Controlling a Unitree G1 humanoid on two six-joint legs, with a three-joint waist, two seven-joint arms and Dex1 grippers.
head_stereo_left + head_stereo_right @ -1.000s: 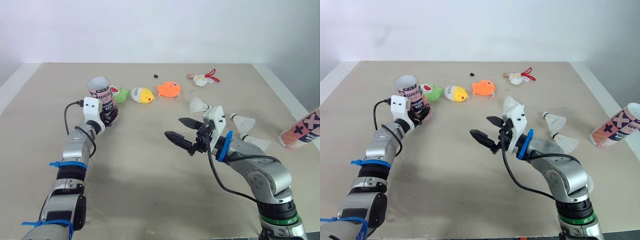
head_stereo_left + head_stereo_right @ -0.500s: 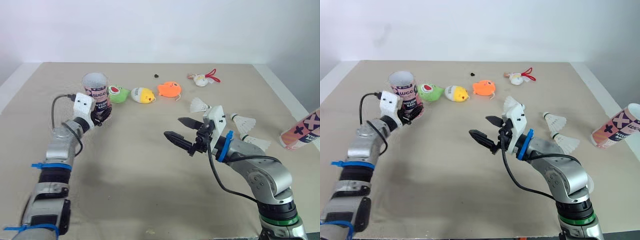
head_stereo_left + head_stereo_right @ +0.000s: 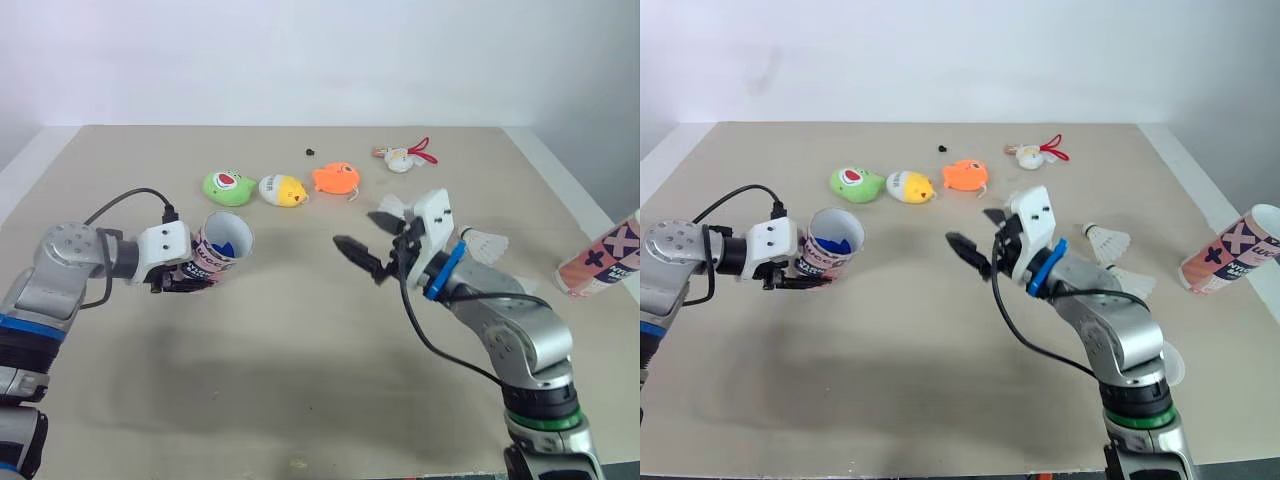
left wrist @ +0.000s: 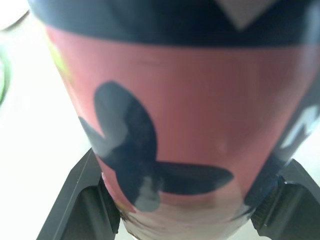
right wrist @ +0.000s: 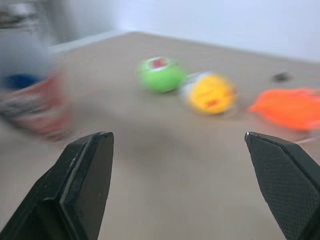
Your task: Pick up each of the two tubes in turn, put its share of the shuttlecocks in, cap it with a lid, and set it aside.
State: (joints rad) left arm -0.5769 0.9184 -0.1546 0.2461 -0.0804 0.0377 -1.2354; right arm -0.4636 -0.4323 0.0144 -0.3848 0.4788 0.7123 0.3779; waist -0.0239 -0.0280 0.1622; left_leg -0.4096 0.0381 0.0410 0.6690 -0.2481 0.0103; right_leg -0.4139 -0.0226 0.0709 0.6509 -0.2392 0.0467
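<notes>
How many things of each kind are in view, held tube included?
Tubes: 2
Shuttlecocks: 3
Small toys: 4
Black speck: 1
White lid: 1
Total: 11

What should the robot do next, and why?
Probably swing the right pincer over to a shuttlecock and close on it. That pincer is open and empty, while the left pincer holds the tube tilted, its open mouth toward the right arm, ready for filling.
</notes>
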